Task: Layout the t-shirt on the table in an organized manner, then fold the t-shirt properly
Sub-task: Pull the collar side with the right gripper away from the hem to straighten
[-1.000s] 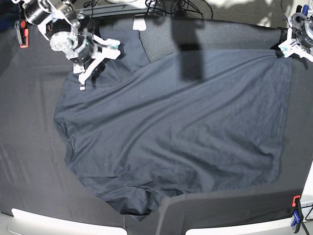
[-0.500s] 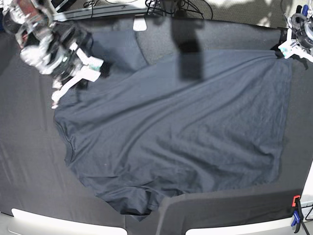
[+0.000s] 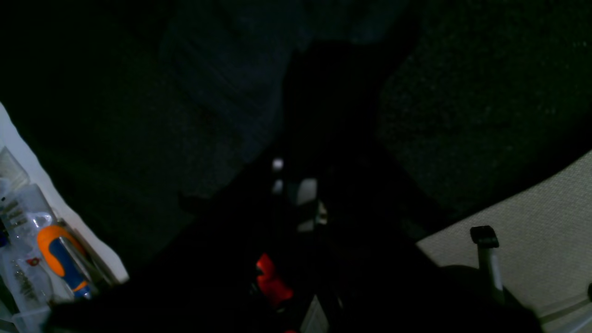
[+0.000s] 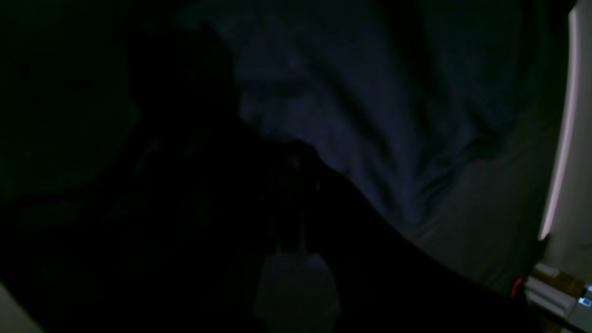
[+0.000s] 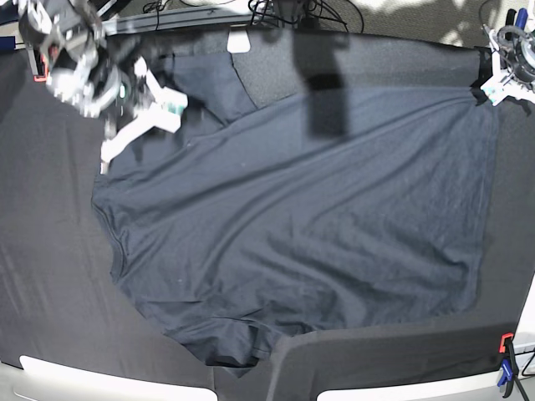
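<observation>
Right gripper (image 5: 138, 125) now back up-right from half a second ago, fingers pressed together, blurred. Left gripper (image 5: 493, 90) unchanged at the far corner, fingers together. One t-shirt (image 5: 292, 225) spread on one table (image 5: 50, 276). Two clamps.

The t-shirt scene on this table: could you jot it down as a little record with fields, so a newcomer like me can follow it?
garment: t-shirt, dark slate-blue, spread open, not folded
wrinkles: bunched at the near hem and far left sleeve
surface: table under black cloth
right gripper: shut, blurred, over the shirt's far left corner; whether it holds fabric is unclear
left gripper: shut, at the shirt's far right corner
extras: clamp at the near right edge
</observation>
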